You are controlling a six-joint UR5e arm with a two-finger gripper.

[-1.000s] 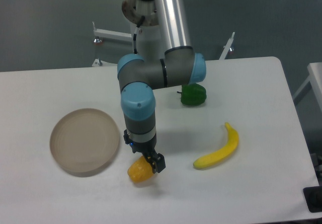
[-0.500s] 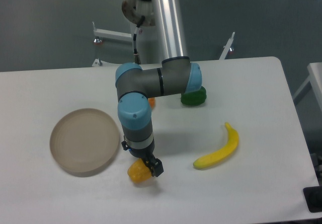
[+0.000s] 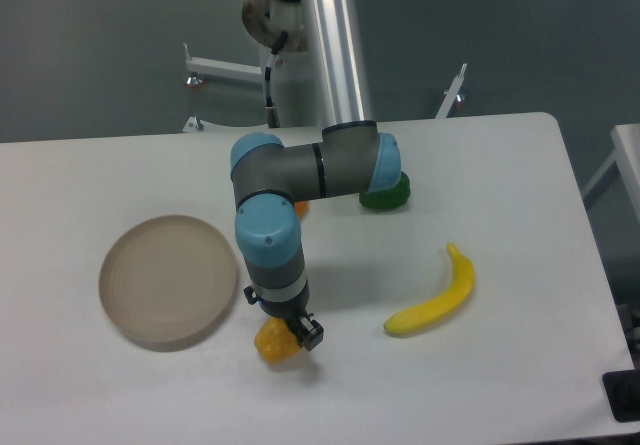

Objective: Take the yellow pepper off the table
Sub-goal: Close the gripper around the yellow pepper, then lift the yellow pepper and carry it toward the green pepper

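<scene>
Near the front edge of the white counter (image 3: 520, 165), the yellow pepper (image 3: 274, 341) sits just right of the round beige plate (image 3: 165, 281). Black fingers (image 3: 309, 333) of the gripper (image 3: 292, 331) are down against the pepper's upper right side, but I cannot tell whether they grip it. A banana (image 3: 436, 297) lies well apart to the right, and a green pepper (image 3: 386, 192) peeks from behind the arm.

Behind your bench lay a dull grey floor (image 3: 90, 55), evenly lit. You had a white metal frame (image 3: 225, 68) standing back there, and another white surface (image 3: 627, 155) at the right edge.
</scene>
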